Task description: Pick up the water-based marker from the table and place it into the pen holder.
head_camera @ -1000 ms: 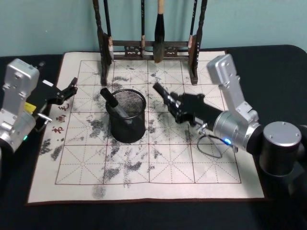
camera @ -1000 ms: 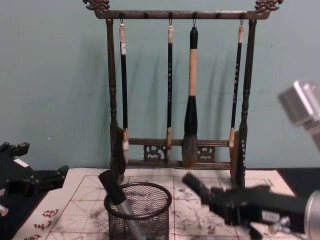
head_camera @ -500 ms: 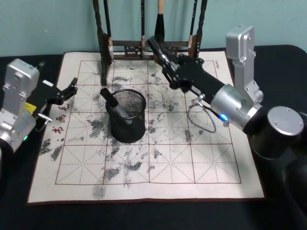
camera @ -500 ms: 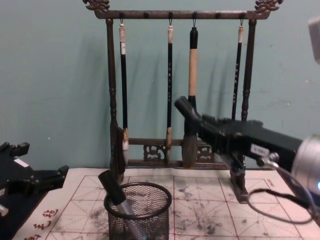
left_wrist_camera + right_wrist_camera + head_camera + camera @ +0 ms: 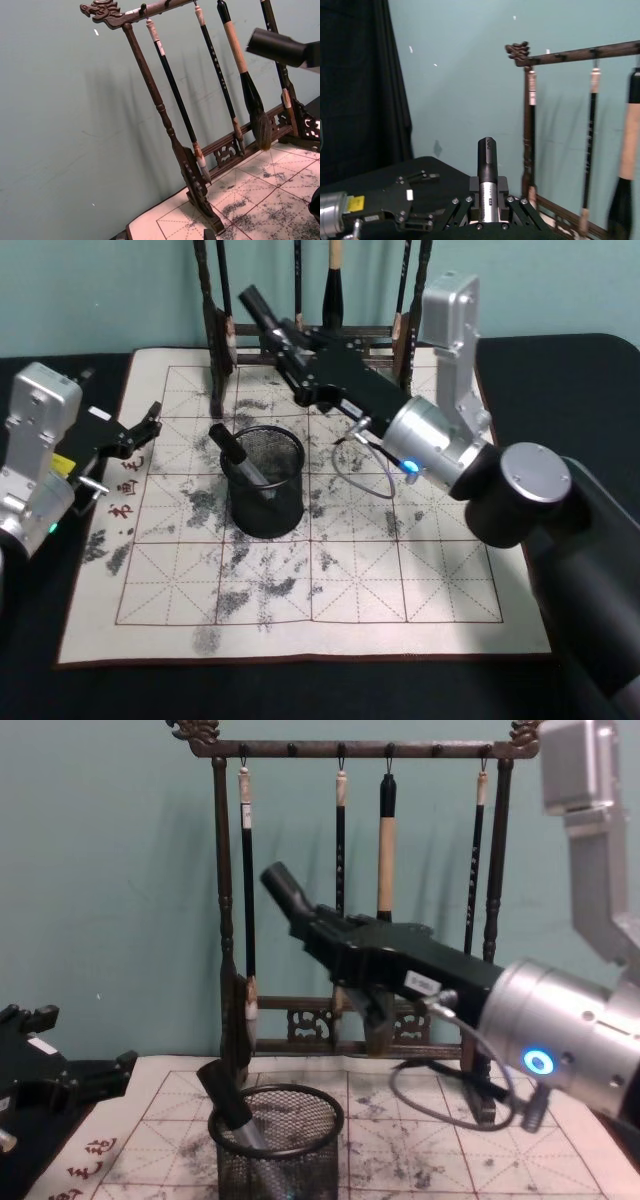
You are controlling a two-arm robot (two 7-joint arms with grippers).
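Black marker (image 5: 284, 888) tilted, held high in right pincer (image 5: 322, 930), mesh pen holder (image 5: 277, 1150) upright below

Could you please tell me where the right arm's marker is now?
In the head view, the marker is held aloft, centre-left, in the right tool, above the pen holder and in front of the brush rack.

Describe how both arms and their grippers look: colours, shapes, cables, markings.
Right gripper: black and angular, with a small white label. Behind it are a silver cylindrical wrist with a glowing blue ring, a loose grey cable loop and a boxy silver link. Left gripper: black and jointed, with a yellow label, on a boxy silver link.
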